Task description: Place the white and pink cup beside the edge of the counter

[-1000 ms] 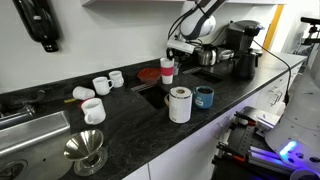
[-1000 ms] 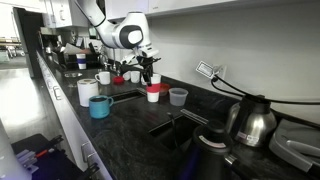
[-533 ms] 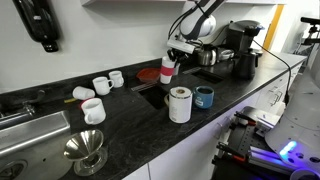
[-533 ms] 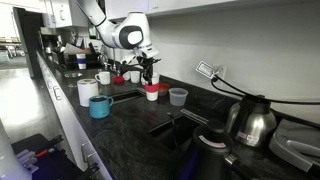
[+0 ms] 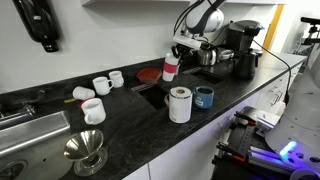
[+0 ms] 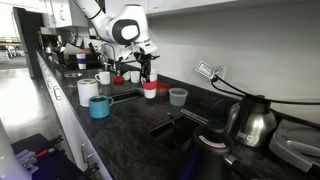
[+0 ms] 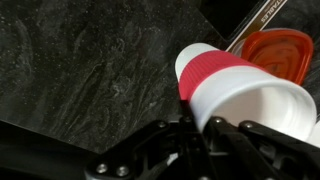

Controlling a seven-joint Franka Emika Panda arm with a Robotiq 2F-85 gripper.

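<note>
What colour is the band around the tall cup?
Pink-red, on a white cup; best seen in the wrist view.

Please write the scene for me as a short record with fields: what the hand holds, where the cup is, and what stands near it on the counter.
hand: the hand is shut on the white and pink cup, near its rim
cup position: toward the back of the counter, seemingly just off it, beside a red lid
nearer the front edge: white canister and blue cup, side by side
also there: white mugs
task state: cup not yet at the edge
</note>
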